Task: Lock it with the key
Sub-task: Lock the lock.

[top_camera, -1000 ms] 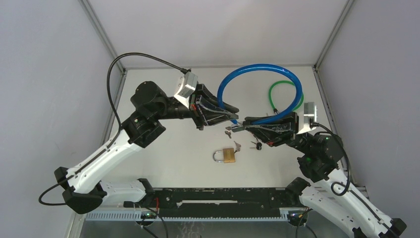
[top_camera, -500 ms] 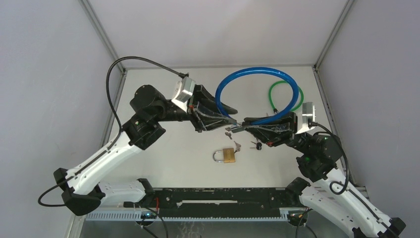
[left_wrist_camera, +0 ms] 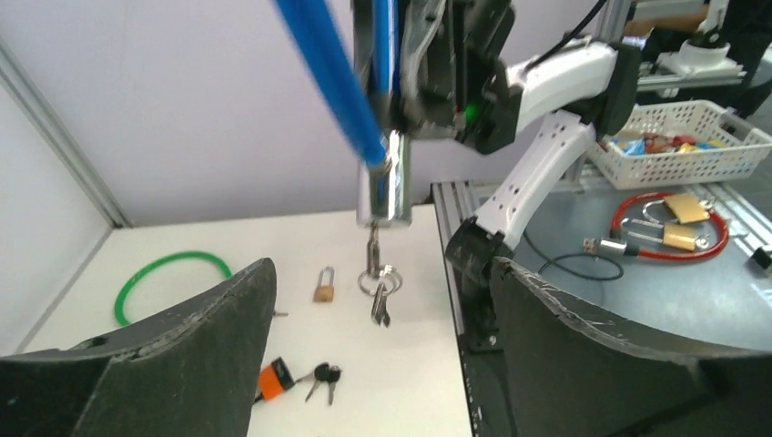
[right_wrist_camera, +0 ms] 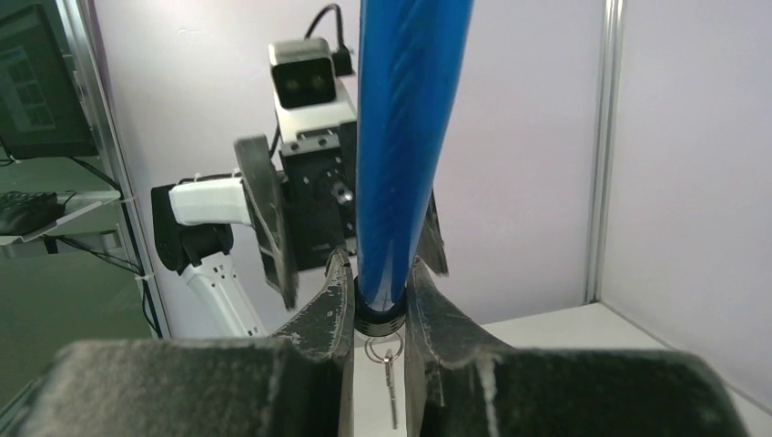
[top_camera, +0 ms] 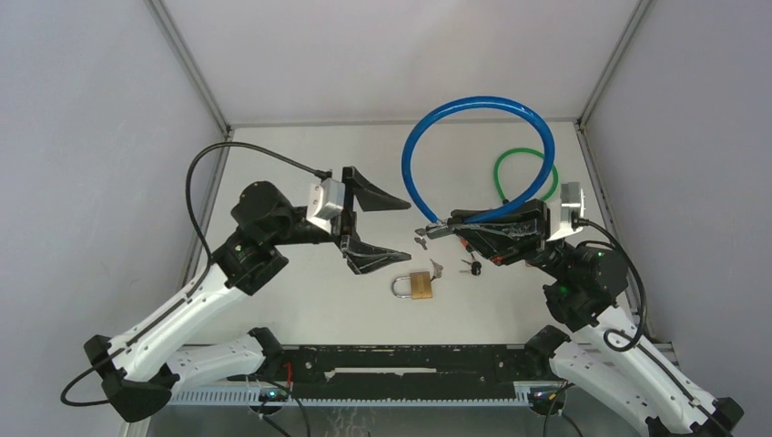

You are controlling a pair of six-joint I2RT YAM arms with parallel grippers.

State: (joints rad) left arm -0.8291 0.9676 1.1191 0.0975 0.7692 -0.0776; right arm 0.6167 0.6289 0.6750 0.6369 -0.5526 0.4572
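My right gripper (top_camera: 452, 224) is shut on the end of a blue cable lock (top_camera: 473, 105) and holds its loop up over the table. The right wrist view shows the black collar (right_wrist_camera: 378, 311) pinched between my fingers, a key ring (right_wrist_camera: 382, 350) and key (right_wrist_camera: 391, 393) hanging below. In the left wrist view a key (left_wrist_camera: 373, 244) sticks out of the silver lock head (left_wrist_camera: 386, 187), with spare keys (left_wrist_camera: 380, 299) dangling from its ring. My left gripper (top_camera: 403, 230) stands wide open and empty, to the left of the lock head and apart from it.
A brass padlock (top_camera: 414, 285) lies on the table in front of the grippers, a small key (top_camera: 436, 268) beside it. Black-headed keys (top_camera: 472, 266) lie under the right gripper, next to an orange tag (left_wrist_camera: 273, 378). A green cable loop (top_camera: 528, 173) rests at the back right.
My left gripper was shut at the key in the lock head. It has opened wide, let go and drawn back to the left. The right gripper still holds the blue lock.
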